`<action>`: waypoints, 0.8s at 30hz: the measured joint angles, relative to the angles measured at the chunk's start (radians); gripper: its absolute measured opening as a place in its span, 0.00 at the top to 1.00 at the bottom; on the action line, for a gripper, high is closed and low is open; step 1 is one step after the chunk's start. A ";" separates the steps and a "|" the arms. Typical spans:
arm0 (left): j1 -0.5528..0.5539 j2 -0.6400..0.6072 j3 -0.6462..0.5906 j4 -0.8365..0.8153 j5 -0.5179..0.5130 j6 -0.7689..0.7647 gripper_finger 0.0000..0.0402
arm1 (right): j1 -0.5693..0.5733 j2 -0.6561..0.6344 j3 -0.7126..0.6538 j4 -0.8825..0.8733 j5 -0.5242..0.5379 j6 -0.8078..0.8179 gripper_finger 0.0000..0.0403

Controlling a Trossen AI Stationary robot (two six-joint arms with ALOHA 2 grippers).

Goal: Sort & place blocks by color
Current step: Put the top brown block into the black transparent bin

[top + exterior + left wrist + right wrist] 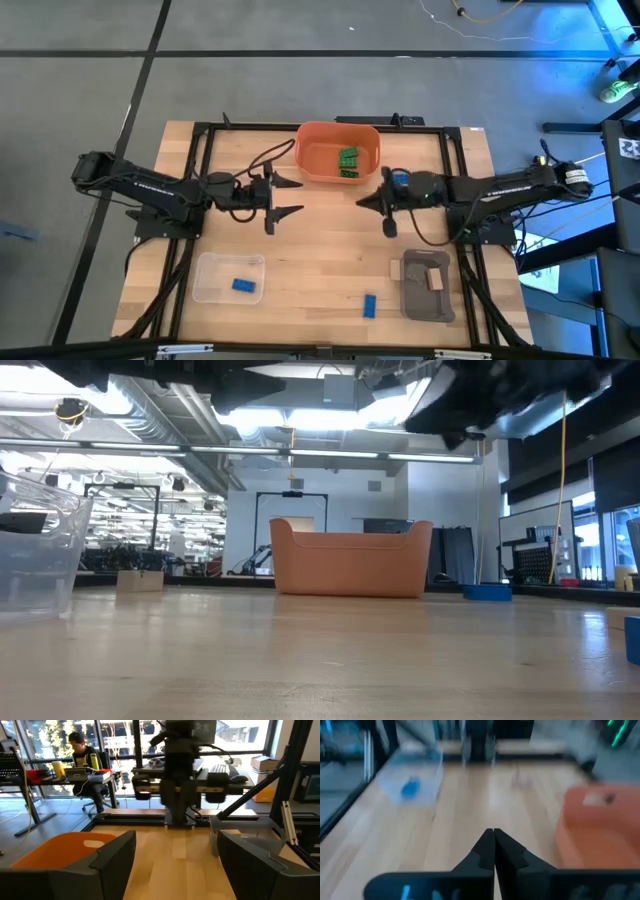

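Sorting is partly done: green blocks (348,162) lie in the far orange bin (312,136), one blue block (243,286) in the near-left clear tray (205,270), a tan block (435,281) in the near-right grey tray (415,304). Two other blue blocks lie loose on the counter (330,240). The left tool (289,197) hovers with fingers apart, empty; the right tool (362,198) is closed, empty.

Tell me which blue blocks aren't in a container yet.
The blue block lying loose on the table between the trays and the one to the right of the orange bin; the other blue block sits inside the clear tray.
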 joint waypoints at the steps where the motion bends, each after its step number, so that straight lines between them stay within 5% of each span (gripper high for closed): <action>1: 0.000 0.000 0.000 0.000 0.003 0.000 0.33 | -0.019 0.000 -0.027 0.087 -0.007 -0.019 1.00; 5: 0.000 0.000 0.000 -0.003 0.039 0.000 0.33 | -0.064 -0.003 -0.069 0.326 -0.023 -0.085 1.00; 17: 0.000 -0.162 0.010 -0.282 0.037 -0.061 0.33 | -0.065 -0.005 -0.051 0.276 -0.051 -0.119 1.00; 24: 0.005 -0.161 0.011 -0.509 -0.340 -0.226 0.33 | -0.066 -0.005 -0.051 0.281 -0.050 -0.116 1.00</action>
